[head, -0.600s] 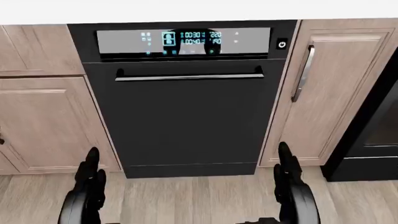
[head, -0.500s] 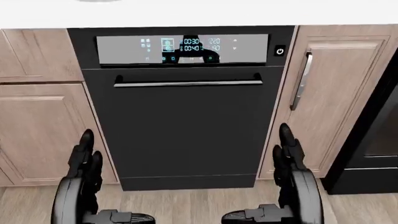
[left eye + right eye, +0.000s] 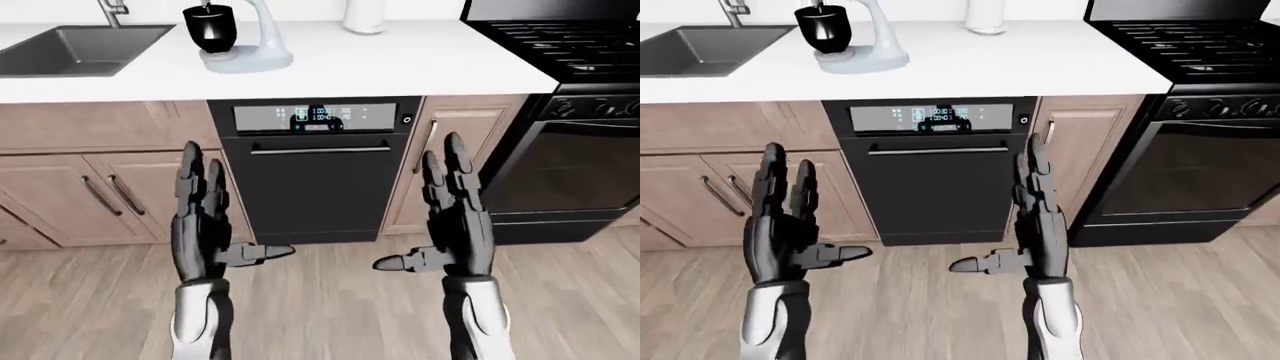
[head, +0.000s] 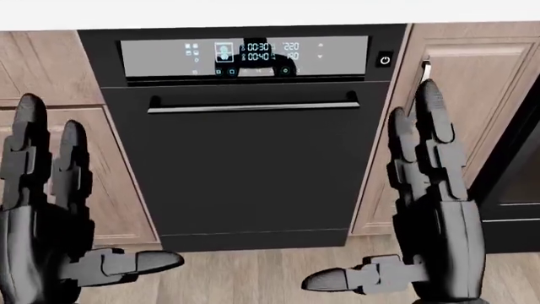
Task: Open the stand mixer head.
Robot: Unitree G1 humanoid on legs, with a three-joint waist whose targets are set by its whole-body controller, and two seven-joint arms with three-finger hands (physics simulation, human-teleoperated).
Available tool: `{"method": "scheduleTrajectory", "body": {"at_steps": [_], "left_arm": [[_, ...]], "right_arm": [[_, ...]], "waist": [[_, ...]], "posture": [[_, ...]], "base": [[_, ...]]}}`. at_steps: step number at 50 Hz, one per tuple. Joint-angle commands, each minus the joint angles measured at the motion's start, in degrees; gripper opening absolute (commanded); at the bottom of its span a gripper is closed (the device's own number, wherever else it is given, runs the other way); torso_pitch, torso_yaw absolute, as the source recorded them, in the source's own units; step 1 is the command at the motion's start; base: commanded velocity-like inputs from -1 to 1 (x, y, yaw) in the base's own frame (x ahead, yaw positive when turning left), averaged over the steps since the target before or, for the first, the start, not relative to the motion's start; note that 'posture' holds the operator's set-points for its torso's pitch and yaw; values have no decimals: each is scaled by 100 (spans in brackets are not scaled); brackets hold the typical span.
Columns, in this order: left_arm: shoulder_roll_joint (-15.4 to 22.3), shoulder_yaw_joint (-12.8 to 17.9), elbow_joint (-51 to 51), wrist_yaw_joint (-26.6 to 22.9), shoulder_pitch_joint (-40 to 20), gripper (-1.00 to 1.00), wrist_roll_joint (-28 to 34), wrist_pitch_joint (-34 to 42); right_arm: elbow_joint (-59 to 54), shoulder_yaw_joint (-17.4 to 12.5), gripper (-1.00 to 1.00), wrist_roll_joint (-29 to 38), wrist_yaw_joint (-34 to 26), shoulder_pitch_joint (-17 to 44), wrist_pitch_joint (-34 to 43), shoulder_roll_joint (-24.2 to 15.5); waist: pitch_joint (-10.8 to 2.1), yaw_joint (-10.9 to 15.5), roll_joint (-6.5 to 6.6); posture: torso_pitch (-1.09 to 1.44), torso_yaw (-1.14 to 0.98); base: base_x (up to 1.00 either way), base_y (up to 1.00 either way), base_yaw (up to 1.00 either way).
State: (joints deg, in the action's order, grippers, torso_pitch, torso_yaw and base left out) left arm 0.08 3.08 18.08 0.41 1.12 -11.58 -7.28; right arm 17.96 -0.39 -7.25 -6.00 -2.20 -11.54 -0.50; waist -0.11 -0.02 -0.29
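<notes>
A simulated kitchen seen from the robot's head. The stand mixer (image 3: pixel 232 34), pale with a dark bowl, sits on the white counter (image 3: pixel 400 64) at the top of the left-eye view, just right of the sink (image 3: pixel 75 49); its top is cut off by the frame, so the tilt of its head cannot be judged. Both hands are raised well below and apart from it: the left hand (image 3: pixel 200 225) and right hand (image 3: pixel 455 225) have fingers straight up, thumbs pointing inward, fully spread and holding nothing. This looks like the approach step; next, a hand likely must reach up to the mixer's head. The head view shows only the black dishwasher (image 4: pixel 245 139) and cabinet doors (image 4: pixel 460 114), not the mixer; the eye views add the stove (image 3: pixel 560 45).
</notes>
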Motion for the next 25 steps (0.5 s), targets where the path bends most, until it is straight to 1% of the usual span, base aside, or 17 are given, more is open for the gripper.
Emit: {"method": "scheduleTrajectory", "body": {"at_steps": [1,6,8,11,14,18,21,25], "left_arm": [[31,40,661,158,-192,100,-169,395],[157,281,1663,618,-709,100,-559,1453],[230,485,2025,945,-996,100,-1012,2040],[374,617,2360,1228,-1232,100,-1334,2425],[484,682,2571,1434,-1436,100,-1521,2648],[674,829,2876,1773,-1741,100,-1864,2971],[811,911,3026,1910,-1867,100,-2030,3073],[897,967,3015,1949,-1881,100,-2104,3047]], "right_arm": [[745,19,100,5,67,199,433,-9],[1890,-37,100,-76,296,674,1641,-52],[2375,-64,100,-107,413,957,2227,-85],[2816,-93,100,-141,537,1264,2788,-128],[3166,-49,100,-113,636,1537,3224,-142],[3645,-126,100,-306,819,2048,3939,-180],[3704,-171,100,-401,908,2207,4077,-230],[3695,-105,100,-364,887,2155,4048,-262]], "waist": [[-92,2,1],[-62,9,16],[-47,9,17],[-17,7,28],[9,5,38],[39,9,50],[75,9,60],[104,12,67]], "posture": [[0,0],[0,0],[0,0],[0,0],[0,0],[0,0],[0,0],[0,0]], "base": [[0,0,0],[0,0,0],[0,0,0],[0,0,0],[0,0,0],[0,0,0],[0,0,0],[0,0,0]]}}
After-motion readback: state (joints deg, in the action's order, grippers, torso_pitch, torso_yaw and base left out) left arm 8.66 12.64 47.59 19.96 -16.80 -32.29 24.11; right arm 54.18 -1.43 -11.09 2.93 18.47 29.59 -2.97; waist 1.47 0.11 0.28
